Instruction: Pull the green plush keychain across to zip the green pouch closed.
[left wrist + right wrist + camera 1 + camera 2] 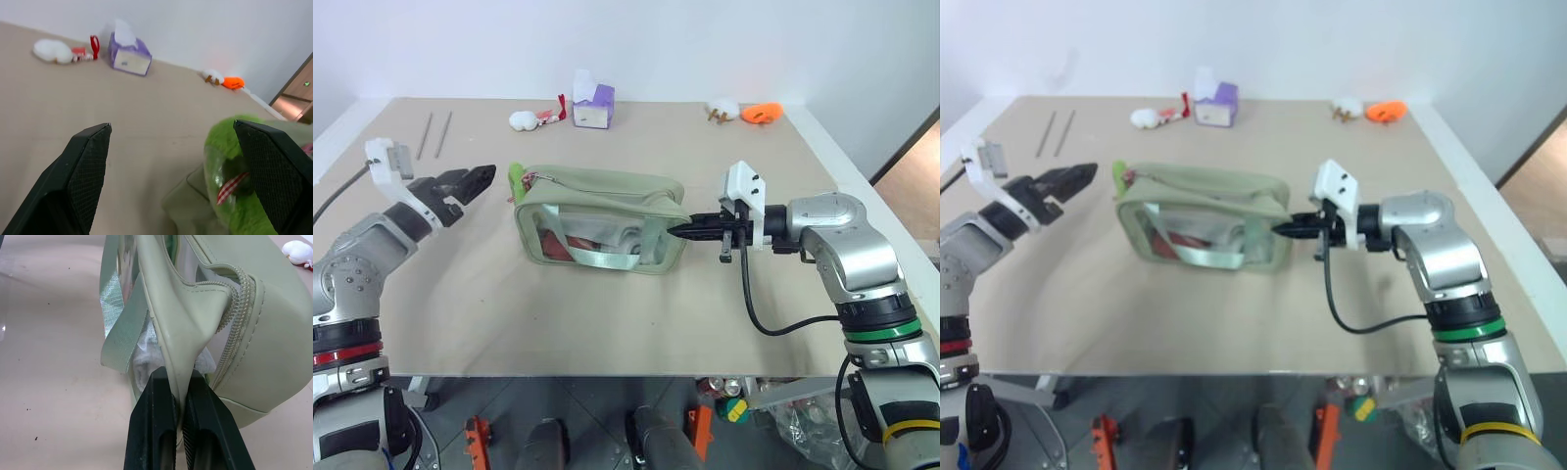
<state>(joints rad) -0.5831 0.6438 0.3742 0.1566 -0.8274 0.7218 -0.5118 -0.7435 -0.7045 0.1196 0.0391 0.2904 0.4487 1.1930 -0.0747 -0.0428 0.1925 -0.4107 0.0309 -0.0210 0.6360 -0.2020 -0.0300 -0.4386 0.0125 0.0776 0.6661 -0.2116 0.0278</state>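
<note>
The green pouch (597, 220) lies across the middle of the table, its clear window facing me and its zipper along the top. The green plush keychain (516, 180) sits at the pouch's left end. My left gripper (486, 182) hovers open just left of the keychain, pointing at it. In the left wrist view the keychain (234, 166) is close against one of the fingers (271, 171), inside the wide gap. My right gripper (686, 230) is shut on the fabric at the pouch's right end. The right wrist view shows the pinched fold (176, 357) beside the zipper's end.
Along the table's far side are a purple tissue box (592, 104), a white plush (524, 120), an orange toy (762, 113) and a small white item (722, 108). Two thin rods (435, 134) lie at the far left. The table's front edge is near my arms.
</note>
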